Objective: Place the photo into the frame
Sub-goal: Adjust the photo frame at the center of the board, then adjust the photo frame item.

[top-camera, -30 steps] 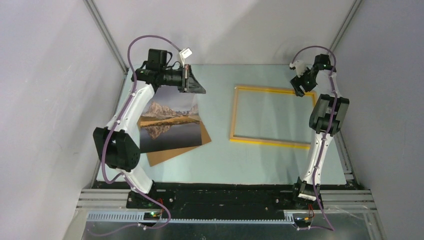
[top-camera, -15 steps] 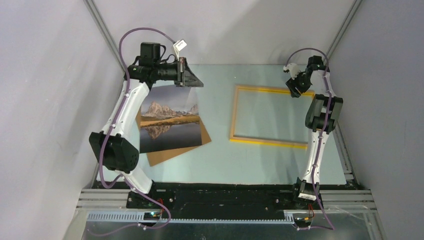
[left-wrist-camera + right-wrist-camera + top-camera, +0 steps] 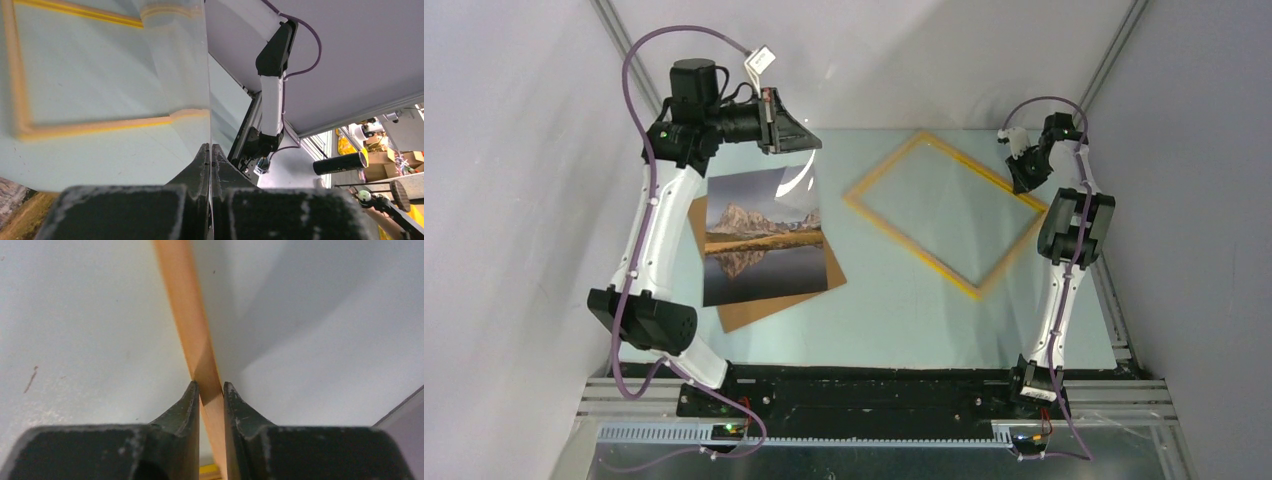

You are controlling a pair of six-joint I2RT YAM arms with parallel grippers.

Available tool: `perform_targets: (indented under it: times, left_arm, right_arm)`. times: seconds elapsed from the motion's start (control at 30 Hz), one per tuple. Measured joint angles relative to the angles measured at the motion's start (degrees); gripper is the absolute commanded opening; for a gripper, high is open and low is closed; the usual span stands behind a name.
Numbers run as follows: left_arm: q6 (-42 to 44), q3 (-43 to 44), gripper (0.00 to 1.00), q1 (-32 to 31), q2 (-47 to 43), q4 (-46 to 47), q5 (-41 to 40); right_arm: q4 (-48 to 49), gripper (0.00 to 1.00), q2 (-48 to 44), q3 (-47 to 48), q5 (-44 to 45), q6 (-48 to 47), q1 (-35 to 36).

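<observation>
The photo (image 3: 759, 250), a mountain mirrored in a lake, lies flat at the left on a brown backing board (image 3: 774, 305). The frame (image 3: 911, 245), with thin yellow-orange edges, sits turned at an angle on the right half of the table. My right gripper (image 3: 1024, 178) is shut on its far right corner; the right wrist view shows the wooden strip (image 3: 187, 315) pinched in that gripper (image 3: 210, 385). Raised above the photo's far edge, my left gripper (image 3: 804, 140) is shut on a thin clear sheet (image 3: 799, 178). In the left wrist view the frame (image 3: 100, 125) shows through the clear sheet (image 3: 175, 75), whose edge runs up from the gripper (image 3: 210, 146).
The pale table (image 3: 894, 320) is walled by grey panels at the back and sides. Metal rails (image 3: 1124, 340) run along its right edge and front. The right arm (image 3: 272, 100) stands in the background of the left wrist view.
My right gripper has closed on the frame's corner, and the frame has swung from square to diagonal. My left arm has risen with the clear sheet. The photo has not moved.
</observation>
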Motion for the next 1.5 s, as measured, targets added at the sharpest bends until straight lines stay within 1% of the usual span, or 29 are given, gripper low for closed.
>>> perform_targets:
  times: [0.07, 0.13, 0.2, 0.4, 0.5, 0.6, 0.67, 0.7, 0.73, 0.77, 0.8, 0.83, 0.87, 0.9, 0.93, 0.97, 1.0, 1.03, 1.1, 1.2, 1.3, 1.37, 1.5]
  left_arm:
    - [-0.7, 1.2, 0.00, 0.0, 0.0, 0.1, -0.1]
    - [-1.3, 2.3, 0.00, 0.0, 0.0, 0.2, -0.3]
    - [-1.9, 2.9, 0.00, 0.0, 0.0, 0.2, -0.4]
    - [-3.2, 3.0, 0.00, 0.0, 0.0, 0.1, -1.3]
    - [-3.8, 3.0, 0.00, 0.0, 0.0, 0.1, -1.5]
    - [-4.0, 3.4, 0.00, 0.0, 0.0, 0.0, -1.7]
    - [-4.2, 4.0, 0.00, 0.0, 0.1, -0.2, -1.6]
    - [-4.3, 4.7, 0.00, 0.0, 0.2, -0.3, -1.6]
    - [-4.3, 5.0, 0.00, 0.0, 0.3, -0.3, -1.6]
    - [-4.3, 5.5, 0.00, 0.0, 0.3, -0.2, -1.4]
    - [-4.2, 5.9, 0.00, 0.0, 0.4, -0.2, -1.2]
    - [-4.2, 6.1, 0.00, 0.0, 0.4, -0.2, -1.0]
    - [-4.1, 6.2, 0.00, 0.0, 0.5, -0.2, -0.8]
    - [-4.1, 6.2, 0.00, 0.0, 0.5, -0.2, -0.6]
    - [-3.7, 6.2, 0.00, 0.0, 0.5, -0.2, -0.3]
    - [-3.6, 6.2, 0.00, 0.0, 0.7, -0.2, 0.0]
    - [-3.3, 6.2, 0.00, 0.0, 0.8, -0.2, 0.3]
    - [-3.1, 6.2, 0.00, -0.1, 1.0, -0.2, 0.5]
    - [-2.4, 6.2, 0.00, -0.3, 1.3, -0.3, 0.7]
    - [-1.3, 6.2, 0.00, -0.8, 1.7, -0.3, 1.0]
    - [0.3, 5.8, 0.00, -1.6, 1.8, -0.2, 1.1]
    - [1.6, 4.7, 0.00, -2.4, 1.6, 0.2, 1.6]
    - [5.1, -1.0, 0.00, -4.5, 0.3, 0.5, 1.7]
  right_arm:
    - [0.5, 0.14, -1.5, -2.6, 1.2, 3.8, -0.1]
    - [1.6, 0.13, -4.3, -7.6, 2.2, 7.2, -0.1]
    - [4.3, 0.11, -9.0, -15.8, 3.8, 10.9, -0.1]
    - [9.1, 0.09, -21.3, -35.8, 7.2, 19.4, -0.9]
    - [11.2, 0.08, -26.0, -43.0, 8.8, 24.2, -1.4]
    - [12.5, 0.10, -29.9, -48.7, 9.3, 28.8, -2.0]
    - [13.1, 0.15, -32.0, -51.8, 9.2, 31.4, -2.4]
    - [13.4, 0.20, -33.3, -53.8, 8.9, 32.8, -2.6]
    - [13.4, 0.23, -34.0, -54.8, 8.7, 33.6, -2.7]
    - [13.5, 0.33, -34.9, -56.0, 8.2, 34.5, -2.7]
    - [13.4, 0.39, -35.6, -57.1, 7.5, 35.3, -2.8]
    - [13.4, 0.52, -36.3, -58.0, 7.0, 36.1, -2.9]
    - [13.1, 0.58, -37.1, -59.4, 5.8, 36.6, -2.8]
    - [12.9, 0.67, -37.6, -60.3, 5.2, 37.0, -2.8]
    - [12.3, 0.70, -38.2, -61.3, 4.3, 37.3, -2.8]
    - [11.8, 0.76, -38.8, -62.1, 3.4, 37.5, -2.8]
    - [11.6, 0.79, -39.4, -62.6, 2.5, 37.5, -2.9]
    - [11.3, 0.85, -40.4, -62.9, 1.4, 37.5, -3.0]
    - [11.1, 0.93, -43.3, -63.0, -1.4, 37.2, -3.8]
    - [11.0, 0.99, -49.8, -62.4, -7.4, 35.5, -5.3]
    - [9.8, 0.99, -55.5, -58.5, -13.9, 32.9, -6.0]
    - [8.0, 0.99, -57.0, -54.3, -18.5, 30.7, -5.9]
    - [2.6, 0.99, -56.7, -43.0, -27.0, 25.5, -4.9]
